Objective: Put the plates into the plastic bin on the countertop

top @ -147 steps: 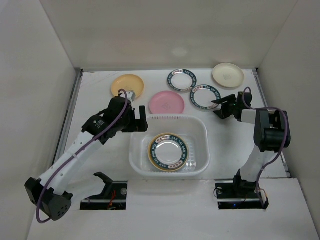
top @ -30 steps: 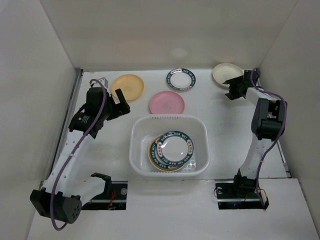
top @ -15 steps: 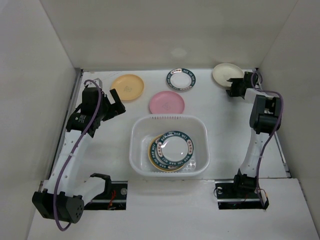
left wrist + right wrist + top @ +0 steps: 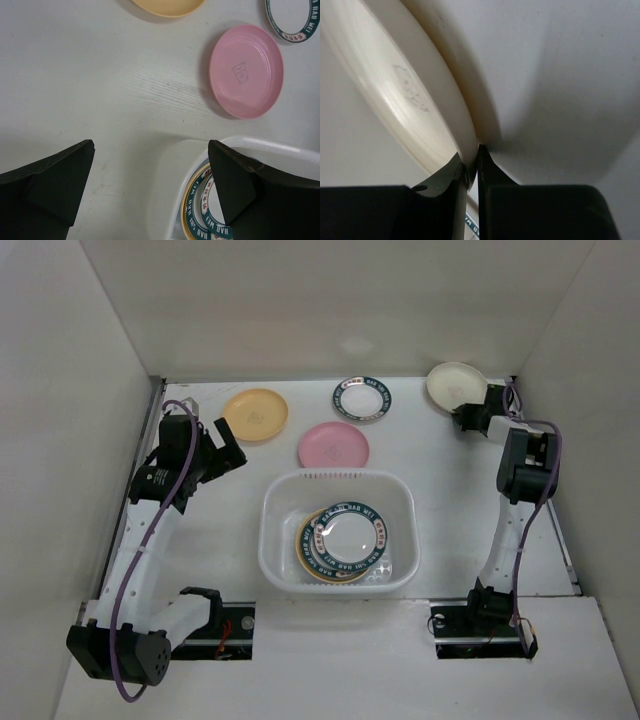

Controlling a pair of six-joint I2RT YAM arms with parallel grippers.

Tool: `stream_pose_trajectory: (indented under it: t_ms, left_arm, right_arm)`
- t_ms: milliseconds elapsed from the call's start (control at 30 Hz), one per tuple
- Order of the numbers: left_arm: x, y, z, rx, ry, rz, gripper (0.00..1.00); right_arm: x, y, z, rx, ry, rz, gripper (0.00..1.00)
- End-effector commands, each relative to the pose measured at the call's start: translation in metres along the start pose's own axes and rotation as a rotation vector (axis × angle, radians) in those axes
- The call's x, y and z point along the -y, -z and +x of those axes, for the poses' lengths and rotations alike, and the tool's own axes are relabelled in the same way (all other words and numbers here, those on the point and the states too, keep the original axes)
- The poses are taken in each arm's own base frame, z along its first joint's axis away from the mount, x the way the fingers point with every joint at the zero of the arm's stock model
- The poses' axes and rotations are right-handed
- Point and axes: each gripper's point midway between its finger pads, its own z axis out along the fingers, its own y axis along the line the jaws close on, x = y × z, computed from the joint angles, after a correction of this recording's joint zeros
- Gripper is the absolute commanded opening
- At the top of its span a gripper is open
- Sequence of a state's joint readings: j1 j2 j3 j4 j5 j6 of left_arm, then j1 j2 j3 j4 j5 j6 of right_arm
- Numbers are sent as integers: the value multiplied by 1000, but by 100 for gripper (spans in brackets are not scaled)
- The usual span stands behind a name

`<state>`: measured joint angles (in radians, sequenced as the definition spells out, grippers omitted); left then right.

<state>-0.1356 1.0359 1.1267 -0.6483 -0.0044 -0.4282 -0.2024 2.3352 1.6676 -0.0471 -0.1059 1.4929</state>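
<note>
The cream plate sits at the back right of the countertop, and my right gripper is shut on its near rim. In the right wrist view the fingertips pinch the edge of the cream plate at the right gripper. My left gripper hangs open and empty just near of the yellow-orange plate. A pink plate and a green-rimmed plate lie behind the plastic bin. Two patterned plates lie stacked in the bin.
White walls close in the countertop on the left, back and right. In the left wrist view the open left gripper frames bare surface, with the pink plate beyond and the bin's wall below right.
The right gripper has shut on the cream plate's rim. The left arm has drawn back a little to the left, still open.
</note>
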Motion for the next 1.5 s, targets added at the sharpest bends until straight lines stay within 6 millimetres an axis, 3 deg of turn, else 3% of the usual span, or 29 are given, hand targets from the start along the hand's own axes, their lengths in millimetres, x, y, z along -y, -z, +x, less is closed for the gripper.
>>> stream_pose_trajectory:
  t_ms: [0, 167, 367, 500, 633, 800, 933, 1067, 1167, 1333, 1467]
  left_arm:
    - [8, 12, -15, 44, -2, 30, 100]
    - [13, 9, -14, 42, -10, 44, 100]
    - [21, 7, -15, 47, -11, 81, 100]
    - [24, 6, -15, 53, -17, 92, 100]
    - [23, 2, -14, 58, -18, 95, 100]
    - [16, -7, -14, 70, 8, 72, 100]
    - [14, -15, -14, 71, 32, 62, 100]
    - [18, -19, -14, 68, 33, 71, 100]
    - [20, -22, -12, 64, 38, 76, 100]
    - [24, -24, -7, 51, 32, 86, 100]
    - [25, -27, 1, 33, 30, 85, 100]
  right_arm:
    - [-37, 9, -4, 4, -78, -96, 7]
    - [-45, 42, 3, -4, -59, -134, 1]
    - [-52, 114, 38, -62, 13, -235, 0]
    - [-62, 185, 88, -179, 129, -350, 0]
    - [-59, 263, 156, -331, 364, -447, 0]
    - [9, 334, 232, -498, 730, -412, 1]
    - [81, 375, 262, -584, 999, -338, 2]
    - [146, 392, 258, -597, 1216, -209, 2]
    - [176, 397, 249, -592, 1337, -131, 3]
    - [200, 397, 239, -573, 1494, -48, 4]
    - [214, 396, 243, -597, 1552, -14, 6]
